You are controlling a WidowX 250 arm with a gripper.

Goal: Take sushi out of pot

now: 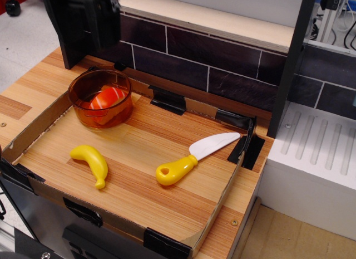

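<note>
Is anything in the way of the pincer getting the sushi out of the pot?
Nothing visible covers the sushi; the pot is open on top. Only its low wall rings the sushi. The pincer is above, its fingertips blurred.

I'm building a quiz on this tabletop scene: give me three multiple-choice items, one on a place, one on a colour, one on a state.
1. Where is the sushi?
A. inside the pot
B. beside the banana
C. on the knife

2. What colour is the toy knife's handle?
A. white
B. yellow
C. black

3. How does the pot stand?
A. tipped on its side
B. upside down
C. upright on the tray

Answers: 1 A, the orange-and-white piece shows through the amber wall. 2 B, only the blade is white. 3 C, its open rim faces up, away from the banana.
</note>
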